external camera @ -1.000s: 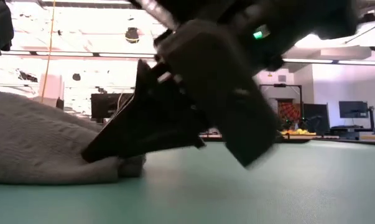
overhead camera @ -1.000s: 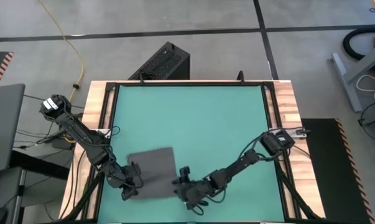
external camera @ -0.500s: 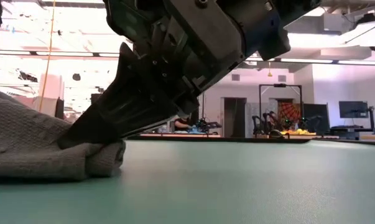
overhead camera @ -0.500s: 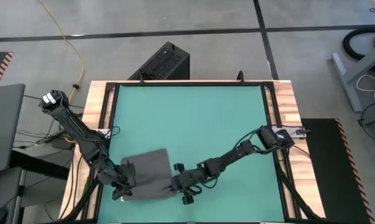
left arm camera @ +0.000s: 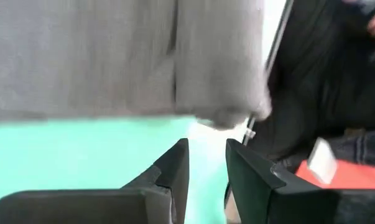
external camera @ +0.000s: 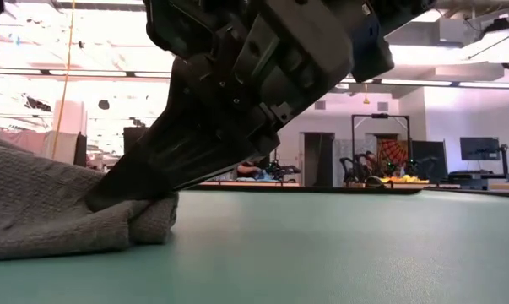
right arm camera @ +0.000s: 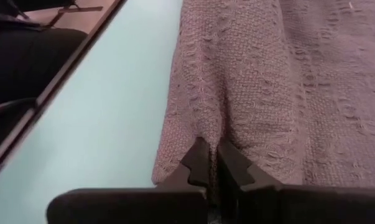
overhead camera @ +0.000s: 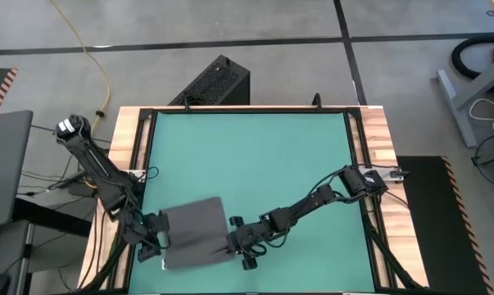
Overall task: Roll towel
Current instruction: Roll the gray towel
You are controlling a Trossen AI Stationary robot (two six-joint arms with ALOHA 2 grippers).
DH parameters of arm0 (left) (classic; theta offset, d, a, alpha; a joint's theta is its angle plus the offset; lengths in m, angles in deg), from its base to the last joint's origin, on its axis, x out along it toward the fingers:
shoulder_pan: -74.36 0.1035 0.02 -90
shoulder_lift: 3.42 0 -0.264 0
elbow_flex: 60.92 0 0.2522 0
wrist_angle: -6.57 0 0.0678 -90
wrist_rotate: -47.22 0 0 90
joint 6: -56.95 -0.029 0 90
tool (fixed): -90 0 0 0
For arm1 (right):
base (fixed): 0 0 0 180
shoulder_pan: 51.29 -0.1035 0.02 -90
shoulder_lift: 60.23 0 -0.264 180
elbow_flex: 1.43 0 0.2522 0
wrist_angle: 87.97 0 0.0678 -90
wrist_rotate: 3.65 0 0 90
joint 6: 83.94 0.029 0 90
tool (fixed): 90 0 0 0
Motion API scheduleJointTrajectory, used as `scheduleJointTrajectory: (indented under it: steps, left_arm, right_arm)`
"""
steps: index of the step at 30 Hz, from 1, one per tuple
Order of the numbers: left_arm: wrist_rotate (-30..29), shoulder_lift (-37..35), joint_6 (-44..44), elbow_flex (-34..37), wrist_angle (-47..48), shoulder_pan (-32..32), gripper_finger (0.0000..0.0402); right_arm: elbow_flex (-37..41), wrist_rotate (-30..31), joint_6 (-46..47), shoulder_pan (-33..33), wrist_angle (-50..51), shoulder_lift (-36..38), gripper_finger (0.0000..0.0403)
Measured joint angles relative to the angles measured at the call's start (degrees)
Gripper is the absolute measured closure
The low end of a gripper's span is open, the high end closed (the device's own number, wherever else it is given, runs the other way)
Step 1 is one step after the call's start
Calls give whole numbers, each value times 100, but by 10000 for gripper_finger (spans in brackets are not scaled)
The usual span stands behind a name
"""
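Where the right gripper [right arm camera: 209, 163] pinches its nubbly weave, the grey towel [overhead camera: 196, 233] puckers; left gripper [left arm camera: 206, 163] – fingers parted, empty.

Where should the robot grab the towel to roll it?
Grab the towel by its folded near edge, coming in low from the side. The right gripper already pinches that doubled corner, where the cloth bunches thick. The left gripper, open, sits at the other end.

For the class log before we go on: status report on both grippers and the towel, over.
Right gripper shut on towel edge. Left gripper open, off the towel at its other side. Towel folded flat on table, not rolled. Nothing in the way.
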Motion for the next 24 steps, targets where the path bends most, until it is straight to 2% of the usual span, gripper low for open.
scheduleJointTrajectory:
  steps: [3,7,9,13,18,24]
  left_arm:
    - [-814,-297,-432,0,18,-3,316]
    - [-2552,-389,-1345,-11,232,51,329]
    - [-2960,-214,-1583,-11,498,248,338]
    - [-2997,494,-2065,-4,363,921,359]
    - [-2286,1491,-3137,-2,-814,1739,385]
    - [-1665,2389,-3382,-7,-1094,2557,400]
  right_arm:
    - [4,-238,8,-2,-188,-12,379]
    - [11,-569,-124,52,-425,-24,379]
    - [-42,-648,-167,76,-381,-31,379]
    - [-315,-711,-407,123,-11,-37,379]
    - [-564,-709,-643,164,251,-37,379]
    - [-640,-709,-929,232,297,-37,379]
